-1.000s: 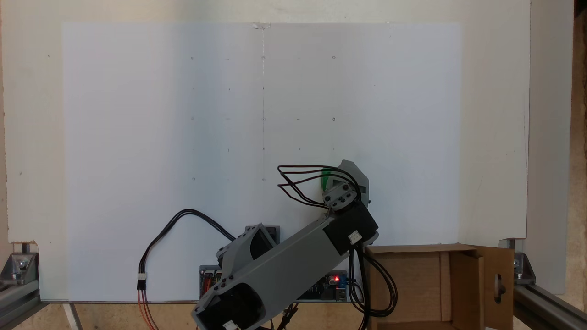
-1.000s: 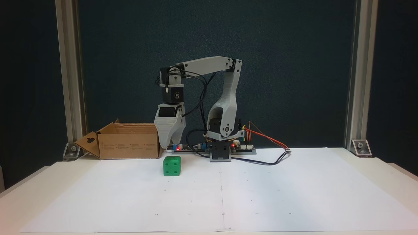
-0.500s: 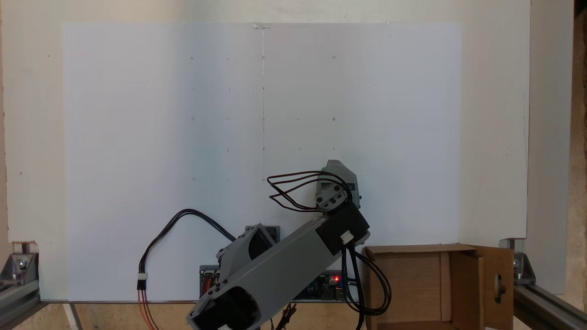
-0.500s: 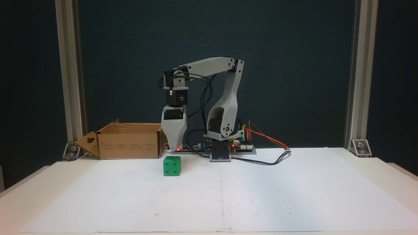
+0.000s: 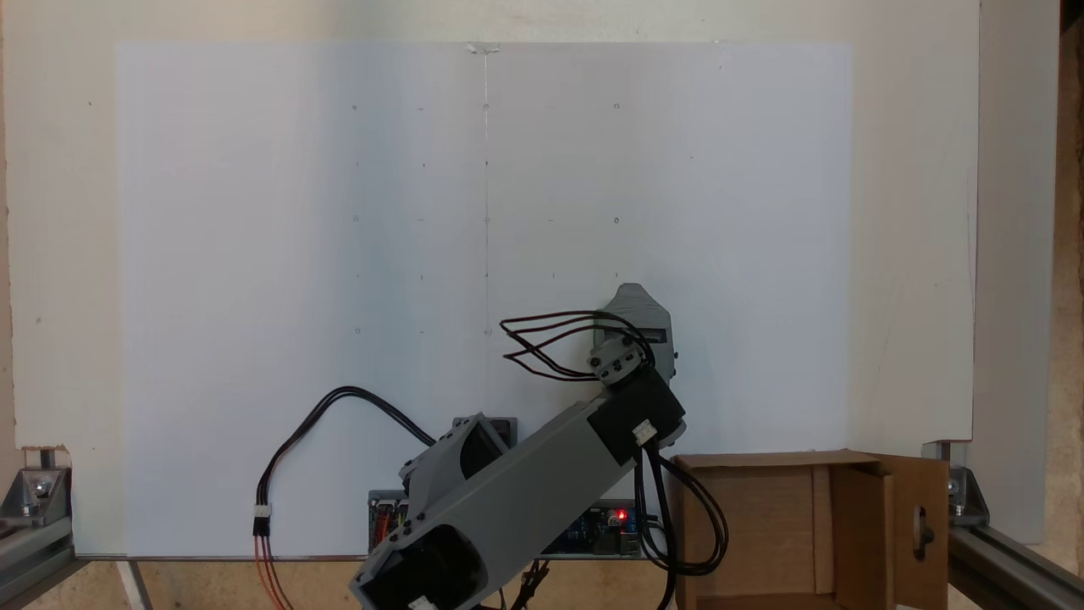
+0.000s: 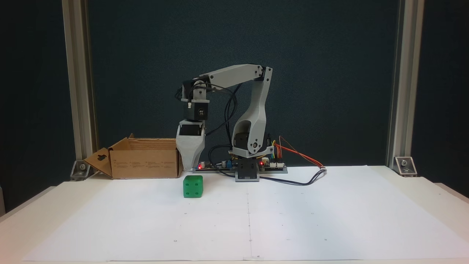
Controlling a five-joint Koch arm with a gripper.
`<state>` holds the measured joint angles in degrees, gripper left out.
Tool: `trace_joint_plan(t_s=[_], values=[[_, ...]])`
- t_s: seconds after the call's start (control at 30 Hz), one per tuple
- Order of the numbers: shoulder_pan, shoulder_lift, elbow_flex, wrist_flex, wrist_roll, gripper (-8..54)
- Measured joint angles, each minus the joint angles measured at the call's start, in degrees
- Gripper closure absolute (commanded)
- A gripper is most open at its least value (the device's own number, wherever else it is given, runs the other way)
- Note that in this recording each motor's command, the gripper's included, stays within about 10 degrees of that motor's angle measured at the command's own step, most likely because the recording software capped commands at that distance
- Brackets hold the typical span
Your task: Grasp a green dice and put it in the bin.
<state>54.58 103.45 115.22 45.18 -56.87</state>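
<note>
Green dice [image 6: 193, 186] sits on the white paper [image 6: 293, 216], just right of the bin [image 6: 146, 158] in the front fixed view, untouched. Gripper [image 6: 189, 167] hangs above the dice, holding nothing; whether its jaws are parted cannot be told. Judged step: approach. Next move calls for lowering squarely astride the dice.

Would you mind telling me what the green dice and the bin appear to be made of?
The green dice looks like moulded plastic: uniform bright green, slight sheen, rounded corners, pips sunk in the same colour. The bin seems to be plain corrugated cardboard: matte brown, folded flaps, a punched handle slot in the side flap.
</note>
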Motion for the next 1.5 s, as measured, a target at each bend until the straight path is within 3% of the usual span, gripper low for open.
trace_joint_plan(t_s=[0.97,1.5], values=[[0.6,-1.2,2.5,-2.4,0.0,2.5],[-0.2,-8.3,2.5,-2.5,0.0,3.3]])
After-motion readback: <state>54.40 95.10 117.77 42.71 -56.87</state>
